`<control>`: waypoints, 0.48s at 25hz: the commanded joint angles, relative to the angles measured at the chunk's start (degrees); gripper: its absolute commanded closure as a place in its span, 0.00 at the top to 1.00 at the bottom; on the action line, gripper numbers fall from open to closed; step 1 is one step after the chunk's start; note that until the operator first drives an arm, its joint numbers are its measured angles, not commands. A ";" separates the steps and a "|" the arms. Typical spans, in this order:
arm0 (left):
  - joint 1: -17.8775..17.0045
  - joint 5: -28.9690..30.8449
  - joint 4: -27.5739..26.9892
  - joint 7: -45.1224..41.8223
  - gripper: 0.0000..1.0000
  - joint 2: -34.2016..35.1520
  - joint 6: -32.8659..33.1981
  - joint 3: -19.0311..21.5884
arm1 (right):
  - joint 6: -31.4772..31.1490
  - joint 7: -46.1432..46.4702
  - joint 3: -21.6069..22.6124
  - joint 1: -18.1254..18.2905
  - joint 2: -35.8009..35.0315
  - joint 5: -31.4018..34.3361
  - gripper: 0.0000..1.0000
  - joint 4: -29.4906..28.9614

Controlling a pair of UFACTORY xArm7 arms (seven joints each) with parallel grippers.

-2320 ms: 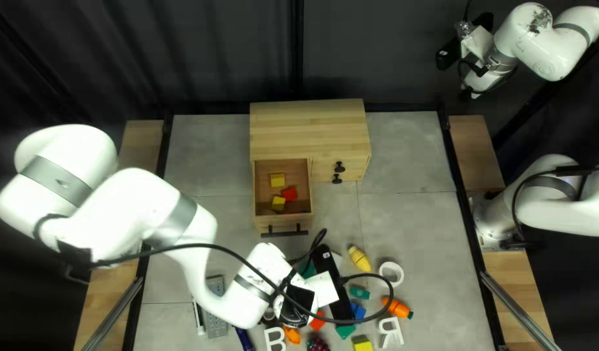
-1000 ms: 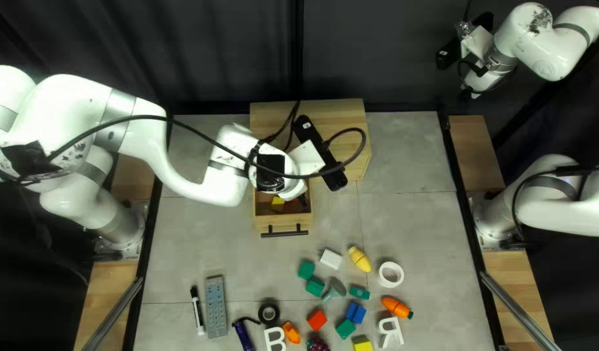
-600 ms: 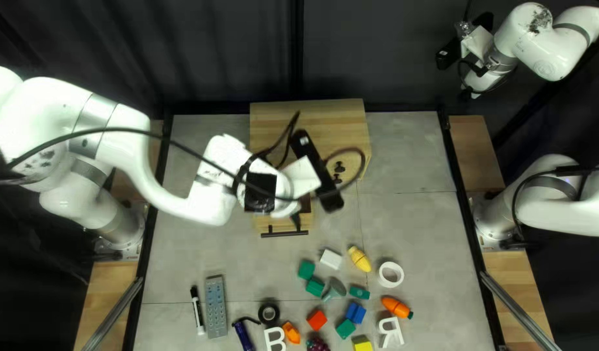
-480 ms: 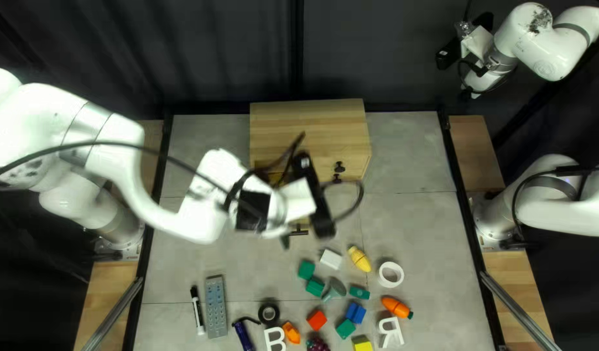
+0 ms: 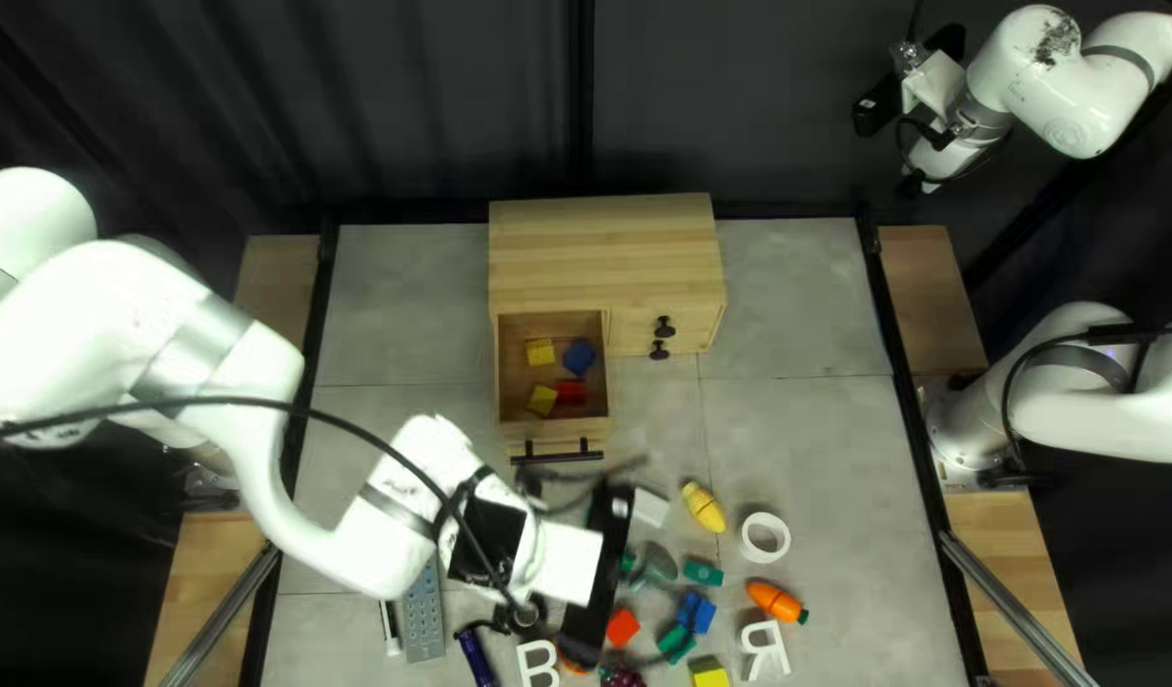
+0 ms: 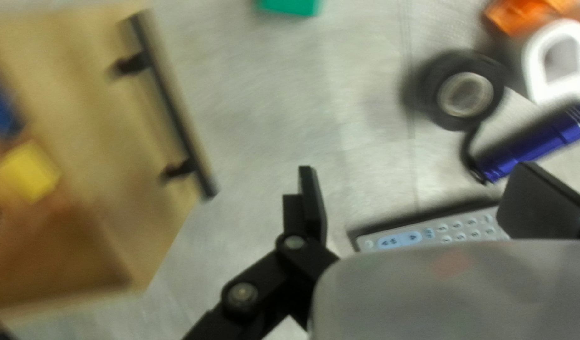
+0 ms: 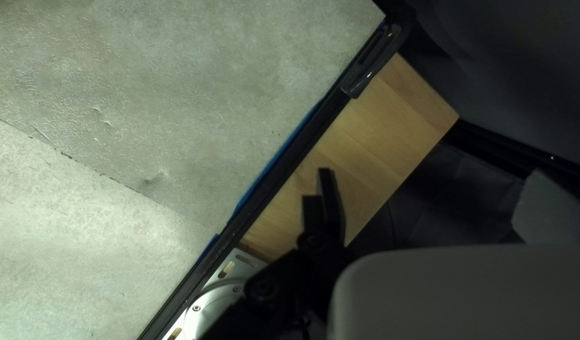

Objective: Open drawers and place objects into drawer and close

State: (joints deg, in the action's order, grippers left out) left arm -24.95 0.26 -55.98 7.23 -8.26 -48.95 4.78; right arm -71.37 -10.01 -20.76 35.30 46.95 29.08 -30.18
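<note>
The left arm stretches in from the left, its gripper pointing down over the near objects, wide open and holding nothing. The right gripper, raised far right, is open and empty. The cabinet's left drawer stands open, holding blocks. Two white letters lie near.

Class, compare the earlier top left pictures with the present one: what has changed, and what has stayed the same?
The left end effector swung over the open drawer, then back toward the table's near edge; it is open now. A blue piece now lies in the drawer, and the red block has shifted slightly toward the handle. The right arm and cabinet stayed put.
</note>
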 commanded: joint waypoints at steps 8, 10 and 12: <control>3.30 -7.95 -0.54 20.59 0.97 -7.73 6.26 3.26 | 0.00 0.00 0.00 0.00 0.00 0.00 1.00 0.00; 3.04 -7.35 -0.30 20.15 0.95 -8.03 7.47 3.06 | 0.00 0.00 0.00 0.00 0.00 0.00 1.00 0.00; 2.65 -6.48 -0.20 19.45 0.94 -8.29 8.42 2.82 | 0.00 0.00 0.00 0.00 0.00 0.00 1.00 0.00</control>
State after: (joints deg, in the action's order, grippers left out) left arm -21.90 -7.04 -56.37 27.30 -16.18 -41.62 7.85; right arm -71.37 -10.01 -20.76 35.30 46.95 29.08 -30.18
